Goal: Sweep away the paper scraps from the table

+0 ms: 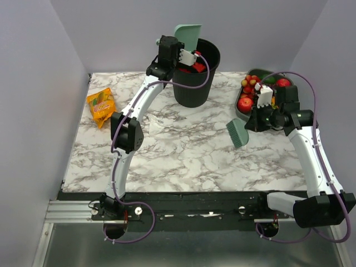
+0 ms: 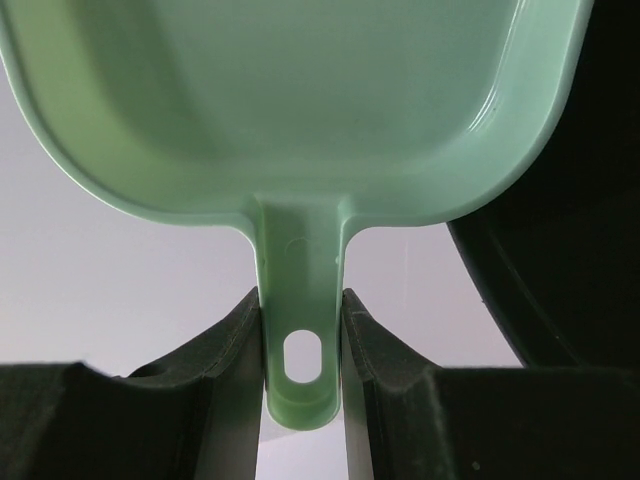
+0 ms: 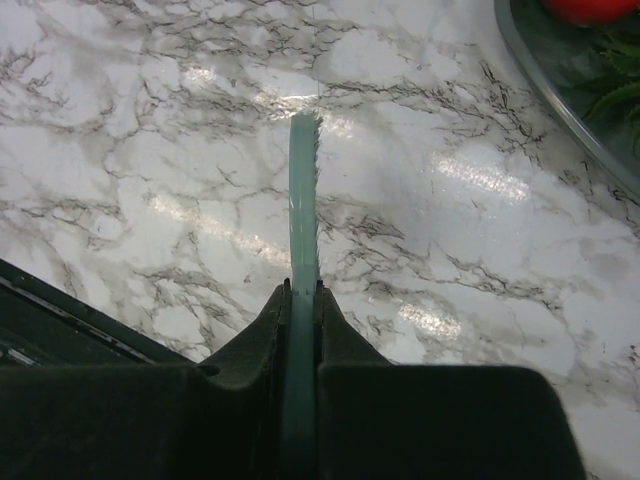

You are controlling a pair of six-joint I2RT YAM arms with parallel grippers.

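The orange snack packet (image 1: 101,107) lies well off to the left of the left pincer (image 2: 303,322), out of harm's way. That pincer is closed tight on the thin handle of the teal dustpan (image 2: 300,100), near the handle's end by the hanging hole. The pan is lifted above the far-left rim of the black bin (image 1: 194,78).

Red bits that I take for the paper scraps (image 1: 198,67) show inside the bin, just below and to the right of that pincer. I can make out none on the tabletop (image 1: 183,150).

The risk here is that the pan sits over the rim rather than the middle of the opening. Anything left in it could drop behind the bin when tipped. A grip so far down a narrow handle could also let the pan swivel.

Further right, the right pincer (image 3: 303,300) is clamped on the small teal brush (image 3: 303,200), which points out ahead of it over the marble. Whether the brush touches the marble I cannot tell. The fruit tray (image 3: 560,100) lies just to this pincer's right, and a careless swing of the brush could knock it.
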